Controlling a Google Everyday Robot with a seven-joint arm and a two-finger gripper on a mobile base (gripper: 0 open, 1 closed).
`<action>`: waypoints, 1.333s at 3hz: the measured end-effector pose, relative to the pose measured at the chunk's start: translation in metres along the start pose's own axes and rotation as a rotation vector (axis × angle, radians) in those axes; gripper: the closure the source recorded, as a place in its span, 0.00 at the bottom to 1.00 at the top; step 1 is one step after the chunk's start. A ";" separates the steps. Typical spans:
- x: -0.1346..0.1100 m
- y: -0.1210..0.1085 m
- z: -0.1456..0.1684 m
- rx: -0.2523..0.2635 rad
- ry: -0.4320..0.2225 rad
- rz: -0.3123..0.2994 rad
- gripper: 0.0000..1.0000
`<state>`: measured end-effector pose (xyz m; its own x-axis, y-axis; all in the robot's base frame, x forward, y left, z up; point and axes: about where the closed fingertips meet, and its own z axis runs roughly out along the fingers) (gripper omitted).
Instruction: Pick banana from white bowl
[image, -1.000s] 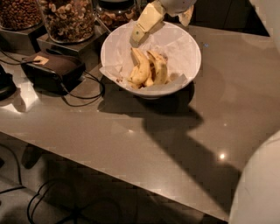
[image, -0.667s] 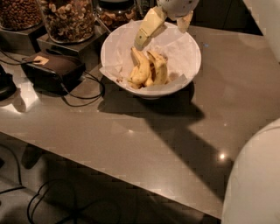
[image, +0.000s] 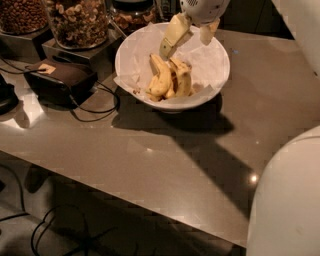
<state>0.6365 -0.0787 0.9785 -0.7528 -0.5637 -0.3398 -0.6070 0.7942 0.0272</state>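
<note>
Your gripper (image: 191, 37) hovers above the white bowl's (image: 220, 80) far side, fingers spread and empty, lined up to straddle the banana (image: 162, 80) lying inside among other bananas (image: 184, 77).

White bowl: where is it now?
Camera view, upper centre: the wide round white bowl sits on the grey table, right of the glass nut jars, with the claw open just above its bananas.

Three glass jars of nuts (image: 77, 22) stand along the far left of the counter (image: 150, 160); a dark box (image: 62, 80) with a paper tag (image: 46, 68) lies just in front, a black cable (image: 117, 104) looping beside it; the gripper (image: 191, 36) hovers right of the jars, fingers (image: 174, 36) apart.
</note>
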 end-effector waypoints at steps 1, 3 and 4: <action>-0.001 -0.003 0.007 0.011 0.015 0.004 0.31; 0.000 -0.009 0.022 0.041 0.049 0.010 0.27; 0.002 -0.011 0.031 0.048 0.072 0.015 0.30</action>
<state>0.6502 -0.0814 0.9480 -0.7789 -0.5656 -0.2709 -0.5844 0.8113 -0.0137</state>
